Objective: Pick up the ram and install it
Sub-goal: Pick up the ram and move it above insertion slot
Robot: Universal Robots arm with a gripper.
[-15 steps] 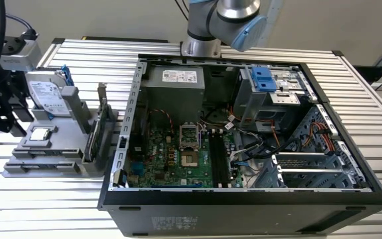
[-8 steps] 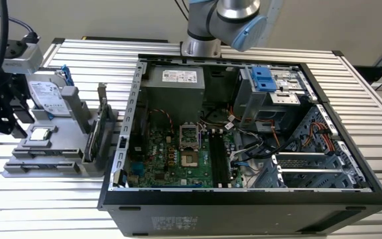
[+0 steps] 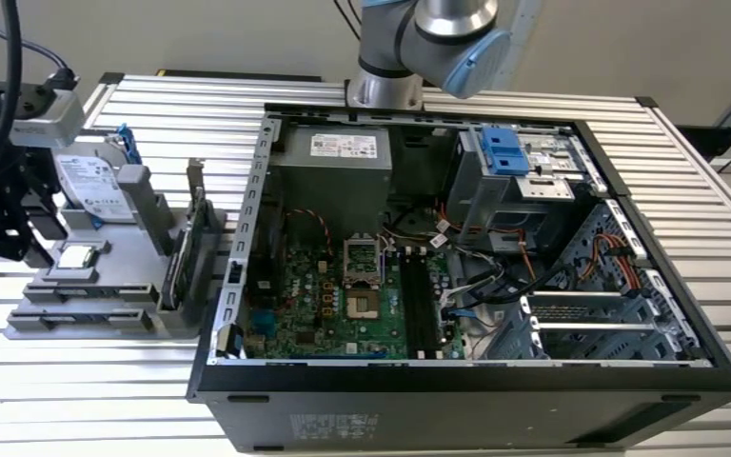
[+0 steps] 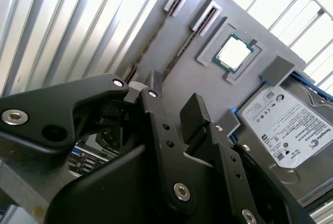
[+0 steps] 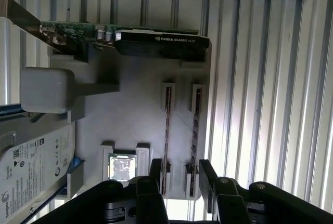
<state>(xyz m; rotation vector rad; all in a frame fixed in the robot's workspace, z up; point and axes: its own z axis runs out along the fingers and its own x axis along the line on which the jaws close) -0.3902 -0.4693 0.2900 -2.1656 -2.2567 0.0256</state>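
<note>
Two thin dark ram sticks stand on edge in the slotted holders of a grey fixture tray (image 5: pixel 135 104). One ram stick (image 5: pixel 167 125) and its neighbour (image 5: pixel 196 122) lie side by side; in the second wrist view they are the stick (image 4: pixel 156 39) and the stick (image 4: pixel 183 47). My gripper (image 5: pixel 182 174) hovers open above one end of the pair, gripping nothing, its fingers (image 5: pixel 155 171) spread about as wide as both sticks together. In the exterior view the gripper (image 3: pixel 4 233) hangs over the tray at the far left. The motherboard's black slots (image 3: pixel 419 305) sit in the open case.
A silver square chip (image 4: pixel 234 52), a hard drive (image 4: pixel 286 125) and an upright card (image 5: pixel 156 41) with a bracket share the tray. The open computer case (image 3: pixel 467 381) lies to the exterior view's right on a ribbed metal table (image 3: pixel 111 419). Cables (image 3: pixel 505 276) cross inside the case.
</note>
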